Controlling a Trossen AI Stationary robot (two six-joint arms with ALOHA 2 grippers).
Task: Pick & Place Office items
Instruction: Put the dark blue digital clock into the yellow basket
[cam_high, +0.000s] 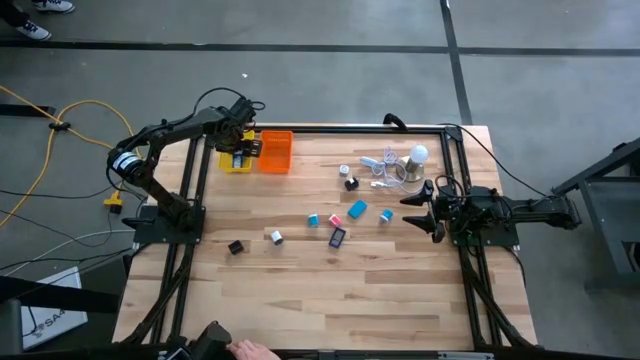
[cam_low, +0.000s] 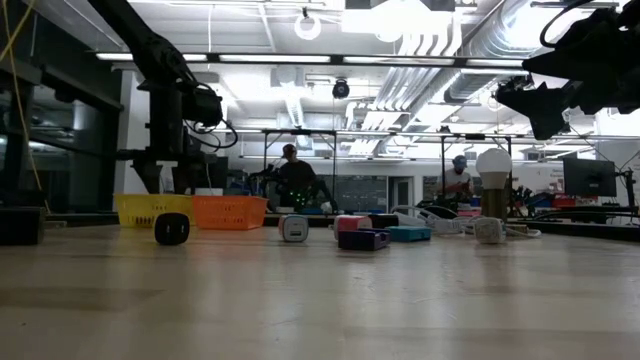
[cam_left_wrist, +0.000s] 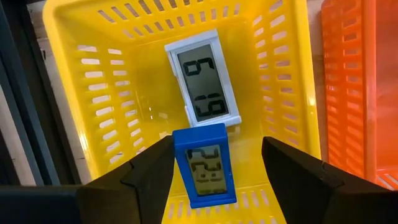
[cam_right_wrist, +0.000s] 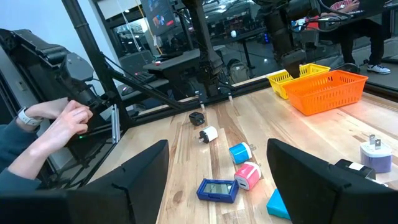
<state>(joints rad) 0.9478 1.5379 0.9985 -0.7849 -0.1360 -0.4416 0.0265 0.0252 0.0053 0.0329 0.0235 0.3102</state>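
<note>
My left gripper (cam_high: 240, 148) hangs over the yellow basket (cam_left_wrist: 74, 74) at the table's far left, fingers pointing down and open. Between the fingers, lower down in the basket, sits a small blue display clock (cam_left_wrist: 205, 165). A white display clock (cam_left_wrist: 204, 78) lies flat on the basket floor beyond it. Several other office items are scattered on the table's middle: a black piece (cam_high: 236, 247), a white one (cam_high: 276, 237), a pink one (cam_high: 335, 220) and a dark-blue clock (cam_high: 337, 237). My right gripper (cam_high: 412, 208) waits open at the right side, held level above the table. My left gripper stands with one finger (cam_left_wrist: 155, 168) right beside the blue clock's long edge (cam_left_wrist: 178, 168); I cannot tell whether they touch. The other finger (cam_left_wrist: 292, 174) is well clear of the clock. The fingers come from above, and the clock is inside the basket.
An orange basket (cam_high: 276, 152) stands just right of the yellow one. A round white bulb (cam_high: 418, 155) and a white cable (cam_high: 380, 165) lie at the far right. A person's hand (cam_right_wrist: 56, 124) works at the frame by the table's near edge.
</note>
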